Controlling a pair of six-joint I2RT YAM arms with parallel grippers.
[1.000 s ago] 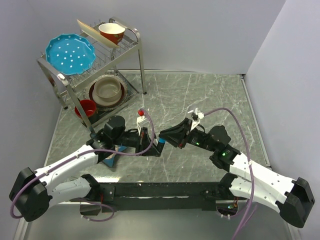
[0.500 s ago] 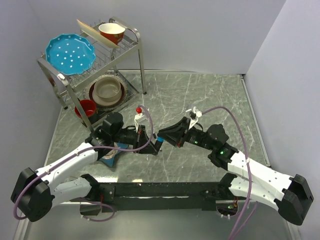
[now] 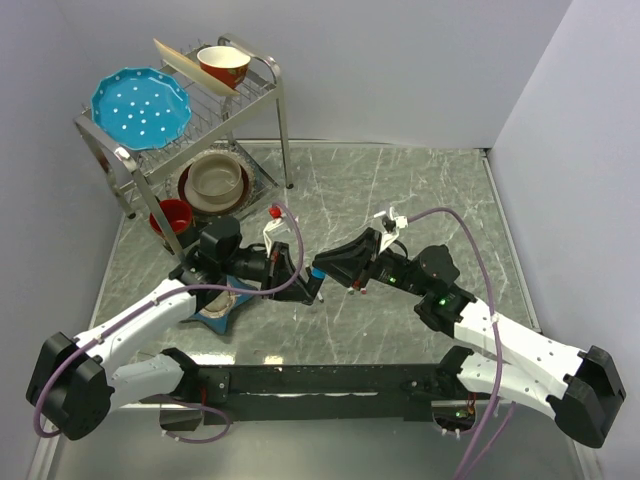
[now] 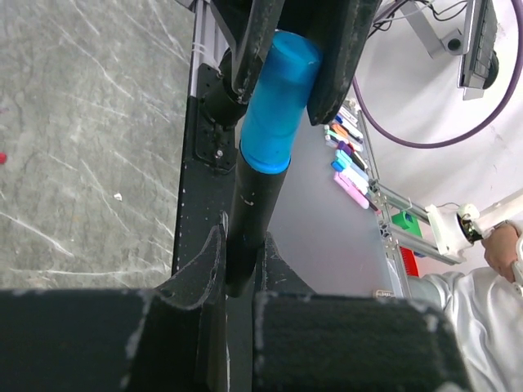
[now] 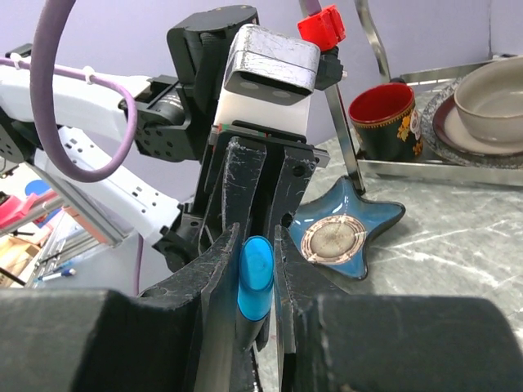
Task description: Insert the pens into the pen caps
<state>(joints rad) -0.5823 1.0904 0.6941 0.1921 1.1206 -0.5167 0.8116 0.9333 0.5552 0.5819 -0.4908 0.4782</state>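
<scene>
A dark, thick pen (image 4: 249,212) is gripped at its lower end by my left gripper (image 4: 241,249), whose jaws are shut on the barrel. A blue pen cap (image 4: 278,102) sits on the pen's other end, clamped between the fingers (image 4: 339,49) of my right gripper. In the right wrist view the cap (image 5: 255,278) is pinched in my right gripper (image 5: 255,249), with the left gripper (image 5: 261,184) straight behind it. From above, the two grippers meet tip to tip at the table's middle, left (image 3: 298,280) and right (image 3: 326,266). Other pens are partly in view beneath the grippers.
A blue star-shaped dish (image 3: 218,312) lies under the left arm; it also shows in the right wrist view (image 5: 347,233). A metal dish rack (image 3: 262,85) at the back left holds a blue plate (image 3: 140,105), bowls and a red cup (image 3: 172,217).
Both grippers, still joined on the pen and cap, have drifted a little to the left and back. The hold has not changed.
</scene>
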